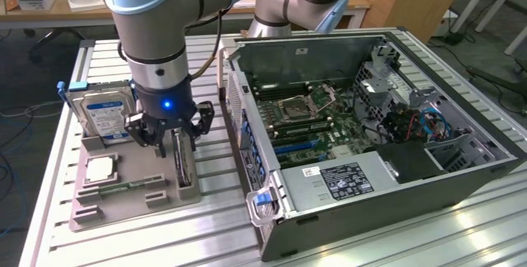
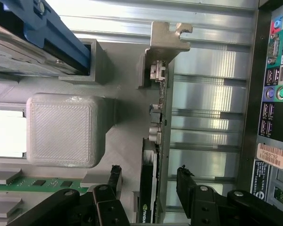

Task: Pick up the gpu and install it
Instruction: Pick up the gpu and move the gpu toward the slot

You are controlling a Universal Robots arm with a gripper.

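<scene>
- Thin flat dark gpu (image 2: 147, 197) card, silvery metal end bracket: standing on edge in a slot of the grey plastic holder tray (image 1: 123, 202), beside the open computer case (image 1: 329, 45).
- Black gripper (image 2: 149, 170): fingers spread wide, straddling the card, clear of both faces.

Slatted metal table (image 1: 165, 236) bearing a grey tray (image 1: 107, 208) at the exterior view's left and an open PC case (image 1: 362, 217) at its right, near each other but apart; wooden desk (image 1: 49, 11) behind. Tray: hard drive (image 1: 103, 114) with blue-white label, upright on edge in a blue caddy (image 1: 74, 86); square silver processor (image 1: 100, 168) flat in a recess; green memory stick (image 1: 123, 188) flat just beside the processor. Case: green motherboard (image 1: 329, 122) with socket (image 1: 298, 106), labelled power supply (image 1: 346, 180), blue cables (image 1: 432, 122), blue latch (image 1: 261, 198) at the near corner, rear ports (image 2: 273, 94) facing the tray.
</scene>
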